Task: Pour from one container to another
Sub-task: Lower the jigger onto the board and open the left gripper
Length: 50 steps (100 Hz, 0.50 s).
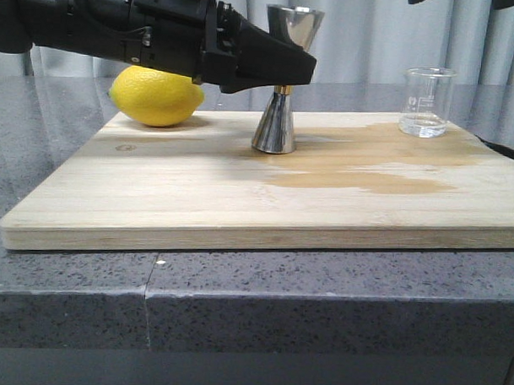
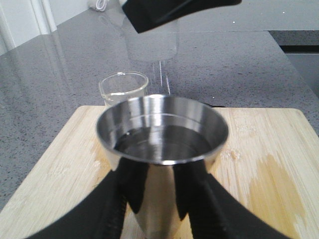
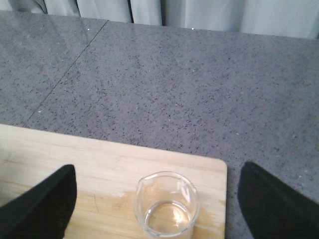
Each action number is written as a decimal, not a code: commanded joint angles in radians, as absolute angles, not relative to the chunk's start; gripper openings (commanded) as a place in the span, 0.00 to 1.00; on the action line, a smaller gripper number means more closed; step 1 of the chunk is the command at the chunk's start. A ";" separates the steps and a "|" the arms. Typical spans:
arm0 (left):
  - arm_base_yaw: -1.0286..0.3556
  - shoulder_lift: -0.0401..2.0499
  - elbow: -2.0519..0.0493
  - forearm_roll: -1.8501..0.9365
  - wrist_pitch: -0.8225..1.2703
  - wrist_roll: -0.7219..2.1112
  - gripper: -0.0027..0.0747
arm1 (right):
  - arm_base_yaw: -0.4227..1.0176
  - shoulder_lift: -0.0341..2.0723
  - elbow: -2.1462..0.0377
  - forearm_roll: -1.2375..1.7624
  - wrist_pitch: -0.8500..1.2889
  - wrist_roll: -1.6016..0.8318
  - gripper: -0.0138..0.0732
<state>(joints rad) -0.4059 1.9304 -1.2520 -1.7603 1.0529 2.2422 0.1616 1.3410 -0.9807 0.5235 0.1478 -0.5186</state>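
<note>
The grey speckled bench (image 1: 236, 302) carried a pale wooden board (image 1: 198, 199) w/ a darker wet-looking patch on its right half. Approx. mid-board stood the steel jigger (image 1: 282, 83), upright, hourglass-shaped w/ a thin gold band at the waist, base on the wood. The left gripper (image 1: 282, 68) reached in from the left & was closed on the jigger's upper cone; in the left wrist view both black fingers (image 2: 117, 199) pressed against the cone's sides below the rim, and the jigger (image 2: 162, 149) showed clear liquid inside its top cup. Behind the left arm, on the board's far-left part, lay a yellow lemon (image 1: 155, 96), well apart from the jigger. At the far-right corner of the board stood the glass beaker (image 1: 426, 101), upright, w/ white printed marks & a little clear liquid at the bottom, well apart from the jigger. The right gripper (image 3: 157, 199) hung above the beaker (image 3: 167, 204), its fingers (image 3: 42, 204) spread wide to either side, holding nothing & not touching the glass. Beyond the board lay bare bench, then pale curtains (image 1: 372, 36) at the far edge.
</note>
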 commanded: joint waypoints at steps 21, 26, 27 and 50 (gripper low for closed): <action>-0.411 1.879 -1.285 -1.808 1.095 2.243 0.31 | 0.161 1.249 -1.009 0.517 0.266 -0.527 0.84; -0.411 1.879 -1.285 -1.808 1.095 2.243 0.31 | 0.161 1.226 -1.009 0.514 0.285 -0.527 0.84; -0.411 1.879 -1.285 -1.808 1.095 2.243 0.31 | 0.161 1.223 -1.009 0.511 0.288 -0.527 0.84; -0.411 1.879 -1.285 -1.806 1.095 2.243 0.31 | 0.161 1.112 -1.009 0.489 0.368 -0.527 0.84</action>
<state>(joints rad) -0.4059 1.9304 -1.2574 -1.7521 1.0525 2.2422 0.1616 1.1828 -0.9807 0.4952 0.3899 -0.5186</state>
